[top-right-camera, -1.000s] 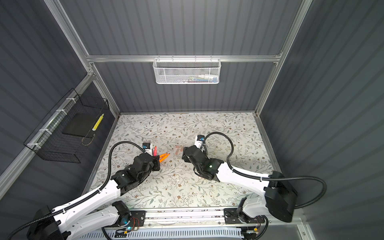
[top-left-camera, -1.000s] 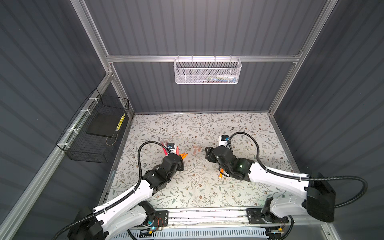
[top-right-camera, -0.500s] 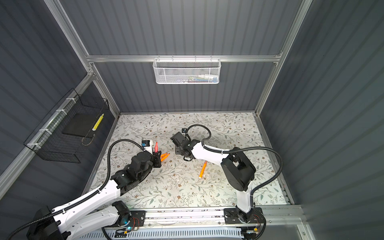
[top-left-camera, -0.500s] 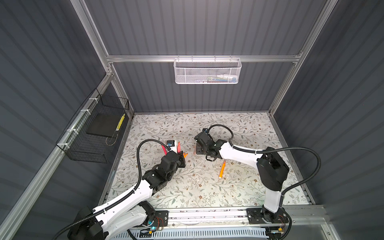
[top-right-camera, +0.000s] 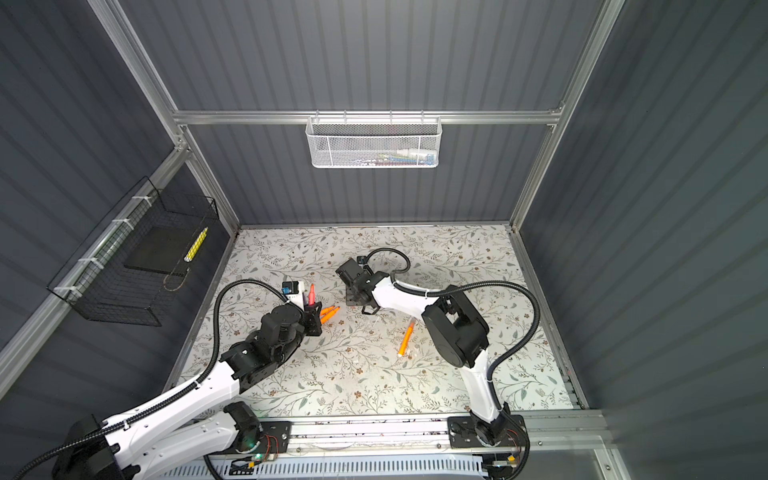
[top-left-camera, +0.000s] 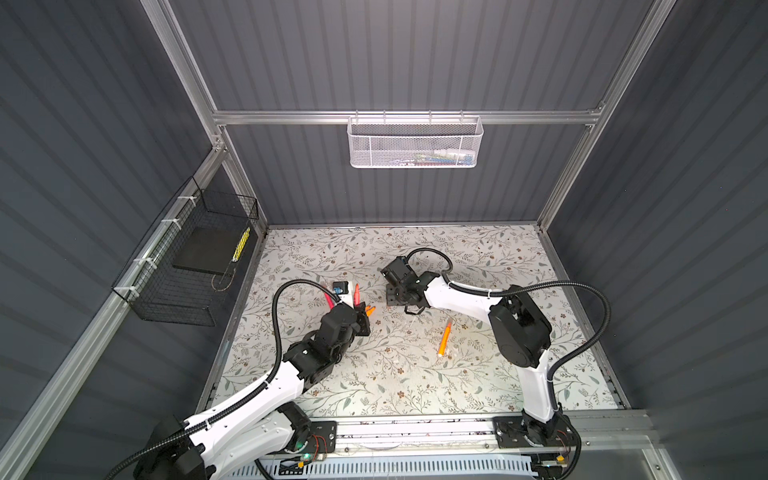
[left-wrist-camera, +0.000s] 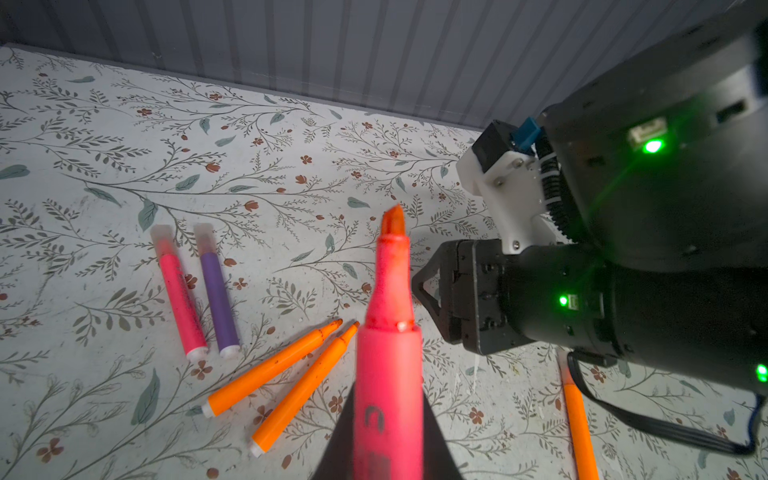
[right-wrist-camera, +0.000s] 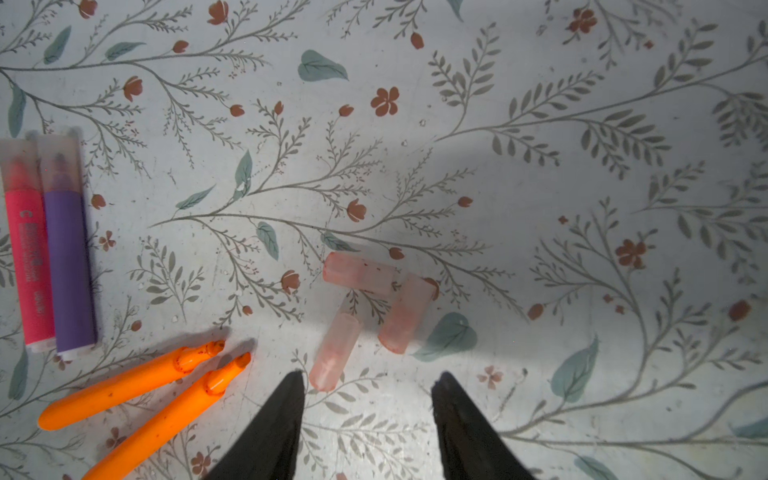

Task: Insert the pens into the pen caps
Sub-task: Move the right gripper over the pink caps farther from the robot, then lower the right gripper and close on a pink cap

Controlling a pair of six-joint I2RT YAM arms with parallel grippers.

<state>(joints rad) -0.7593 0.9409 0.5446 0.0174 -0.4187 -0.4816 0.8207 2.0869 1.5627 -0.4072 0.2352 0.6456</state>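
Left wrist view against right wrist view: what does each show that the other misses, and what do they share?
Only left wrist: the uncapped pink pen clamped in the left pincer, the right arm from outside, a third orange pen partly hidden by it, and the wall.
Only right wrist: three loose pen caps just ahead of the right pincer, open and empty.
Both: the capped pink pen and purple pen side by side, two uncapped orange pens, the floral table.

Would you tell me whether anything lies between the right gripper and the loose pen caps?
Nothing visible does. The right gripper stands open, the three pen caps lie uncovered just past its fingertips, and the two orange pens lie off to one side.
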